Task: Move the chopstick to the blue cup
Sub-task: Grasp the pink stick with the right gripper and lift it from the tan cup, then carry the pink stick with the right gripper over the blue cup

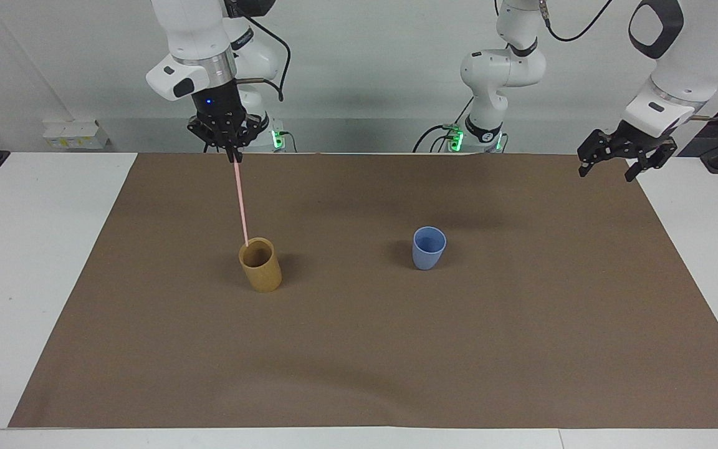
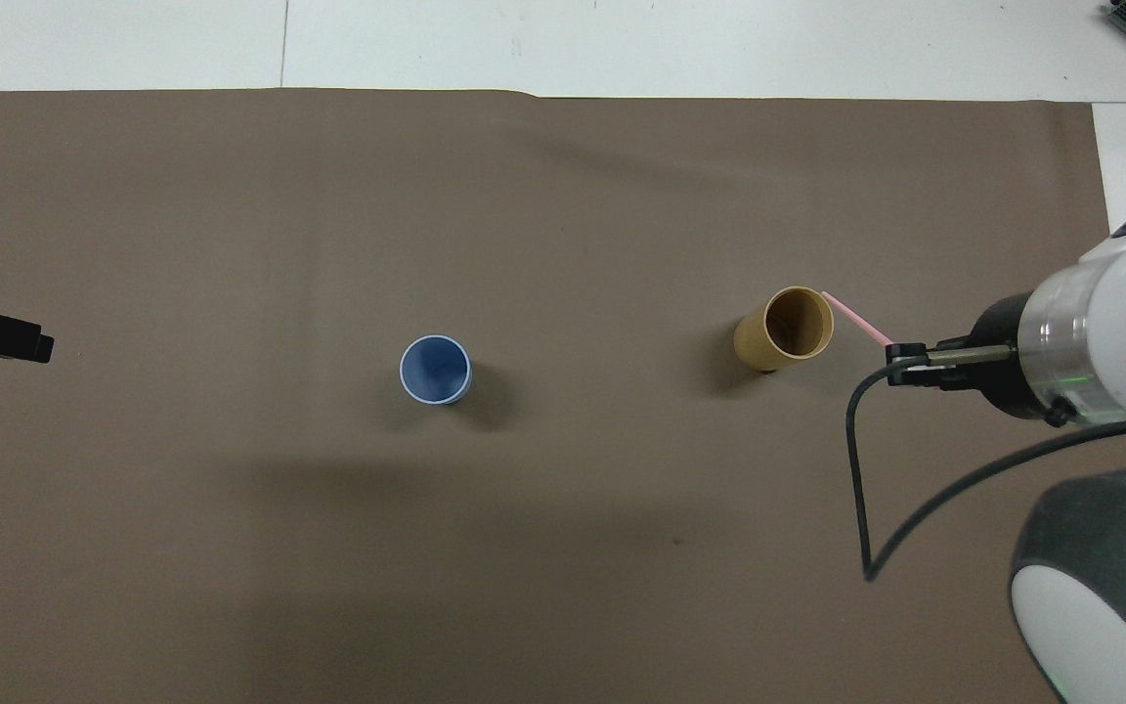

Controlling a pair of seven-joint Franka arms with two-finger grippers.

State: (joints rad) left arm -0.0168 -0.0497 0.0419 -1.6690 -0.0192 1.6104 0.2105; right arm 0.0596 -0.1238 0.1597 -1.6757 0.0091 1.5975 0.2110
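a plain pale grey wall (image 1: 365,68) closes the scene past the table, matte and unmarked. a white rectangular table top (image 1: 16,249) carries a large brown paper-like mat (image 1: 396,349) that covers most of it, leaving white margins at both ends and along the edge farthest from the robots. faint creases run across the mat. a small white socket block (image 1: 75,134) sits at the foot of the wall. small green indicator lights (image 1: 455,138) glow low against the wall. lighting is even and diffuse, with soft shadows on the mat.
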